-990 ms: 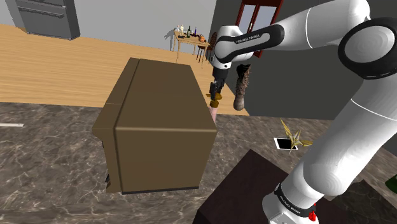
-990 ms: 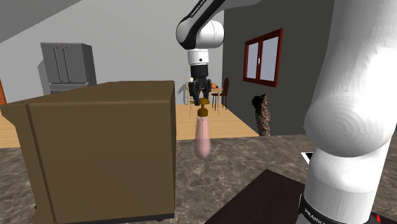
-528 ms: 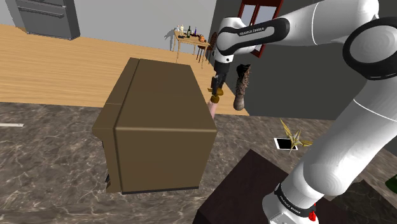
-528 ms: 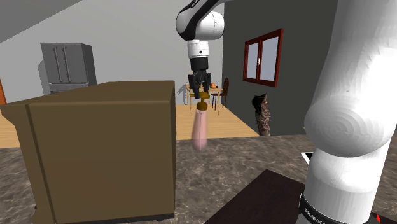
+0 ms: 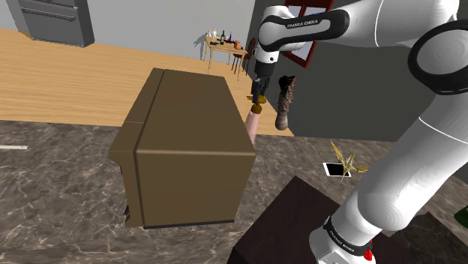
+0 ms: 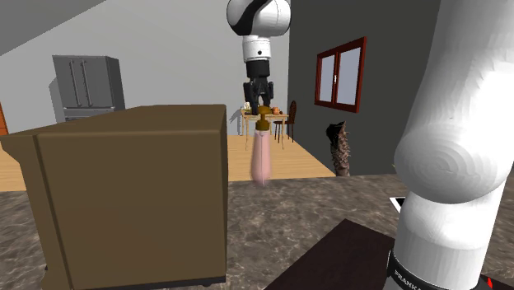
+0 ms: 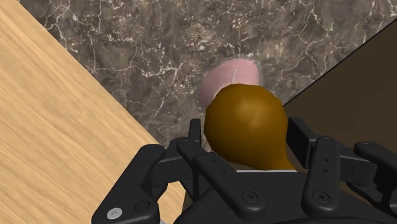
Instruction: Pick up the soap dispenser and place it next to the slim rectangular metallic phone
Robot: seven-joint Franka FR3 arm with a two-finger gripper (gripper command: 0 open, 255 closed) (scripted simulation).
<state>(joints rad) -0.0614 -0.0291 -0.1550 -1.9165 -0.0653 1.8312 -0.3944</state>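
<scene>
The black claw (image 5: 258,96) points straight down from the white arm (image 5: 390,150) and is closed on the brown pump head (image 7: 245,130) of the soap dispenser (image 5: 253,124), with one finger (image 7: 193,137) pressed to each side of it. In the second exterior view the claw (image 6: 262,102) hangs from the wrist high above the counter (image 6: 313,214), and the dispenser (image 6: 262,158) hangs upright beneath it with its pale pink body lifted off the surface. From the wrist camera the claw (image 7: 245,137) frames the pump head, and the pink body (image 7: 230,77) shows beyond it over the dark marbled counter (image 7: 153,44), close to the far edge where the wooden floor (image 7: 51,133) begins. The dispenser hangs just beside the far corner of a large brown box (image 5: 187,142) that stands on the counter (image 5: 67,195); the box's (image 6: 123,198) wall lies close by it, and the pictures do not settle whether the two touch. The phone (image 5: 335,169), black with a white rim, lies flat on the counter toward the shoulder view's right, near the dark stand (image 5: 289,225) and well apart from the dispenser, with a small spiky plant (image 5: 346,158) over it. A dark brown boot-shaped object (image 5: 283,103) stands past the claw by the grey wall. A grey fridge (image 6: 86,82) and a red-framed window (image 6: 341,74) lie beyond the counter
</scene>
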